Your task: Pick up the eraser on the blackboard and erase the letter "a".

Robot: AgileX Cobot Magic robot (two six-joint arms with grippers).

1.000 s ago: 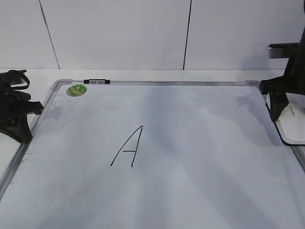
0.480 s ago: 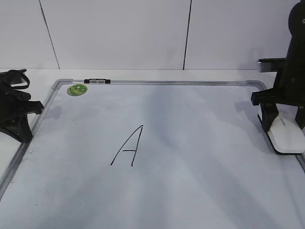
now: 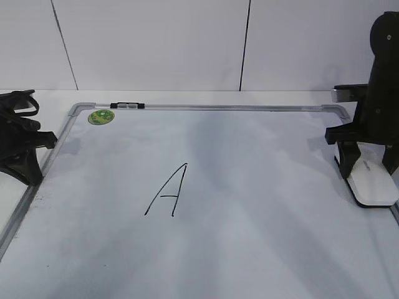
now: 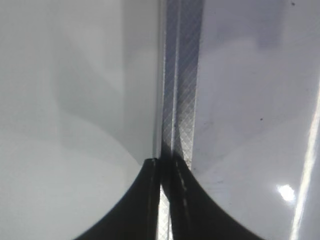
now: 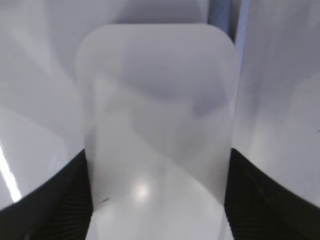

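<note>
The white eraser [image 3: 372,185] sits between the fingers of my right gripper [image 3: 369,169] at the right edge of the blackboard [image 3: 262,187]. In the right wrist view the eraser [image 5: 157,110] fills the space between the two black fingers of the gripper [image 5: 157,200], which is shut on it. A tall capital "A" [image 3: 168,192] is written left of the board's middle. No small letter "a" shows on the board. My left gripper [image 3: 45,141] is shut and empty at the board's left edge, over the silver frame [image 4: 182,75], as the left wrist view [image 4: 165,162] shows.
A round green sticker [image 3: 100,117] and a black-and-clear clip [image 3: 126,106] are at the board's far left corner. A white panelled wall stands behind the table. The board's metal frame runs close beside the eraser on the right.
My right gripper has moved left and a little nearer along the board's right edge, with the eraser in it. The left arm has not moved.
</note>
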